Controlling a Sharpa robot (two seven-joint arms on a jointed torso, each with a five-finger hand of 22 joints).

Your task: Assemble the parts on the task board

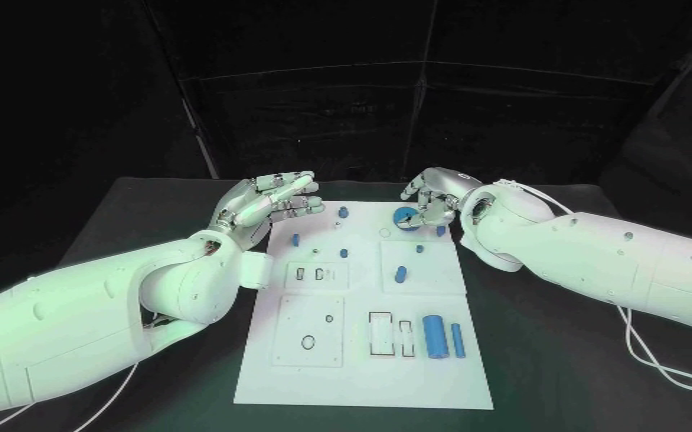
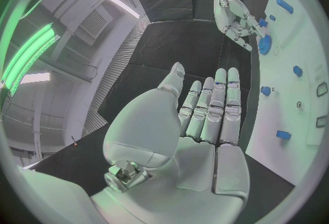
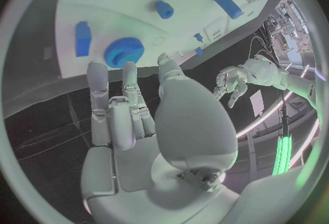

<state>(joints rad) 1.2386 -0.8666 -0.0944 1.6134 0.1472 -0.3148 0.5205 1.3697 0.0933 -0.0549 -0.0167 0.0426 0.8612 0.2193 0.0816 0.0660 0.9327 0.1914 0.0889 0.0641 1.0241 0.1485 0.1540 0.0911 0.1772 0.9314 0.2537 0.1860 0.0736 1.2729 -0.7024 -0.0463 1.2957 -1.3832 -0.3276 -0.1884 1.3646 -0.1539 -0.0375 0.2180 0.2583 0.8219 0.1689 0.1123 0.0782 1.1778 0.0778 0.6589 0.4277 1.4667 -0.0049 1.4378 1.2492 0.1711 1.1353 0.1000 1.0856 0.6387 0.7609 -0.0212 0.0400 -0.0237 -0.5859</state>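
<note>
Up at the far end of the task board, head view first: the right hand hovers right over the blue gear, fingers curled toward it, but I can't tell from here if it's actually pinching it. The left hand sits just off the board's far left corner, fingers apart, holding nothing. Two blue cylinders lie loose near the front right.

Left wrist view: left hand is flat and spread, nothing in it. Across the table the right hand has its fingertips at the gear.

Right wrist view: right hand is part open, some fingers bent, and the gear sits just beyond the tips, apparently not held.

So my guess is the step is grabbing the gear. I'd come down square over it and pinch the rim evenly so it doesn't tip.
</note>
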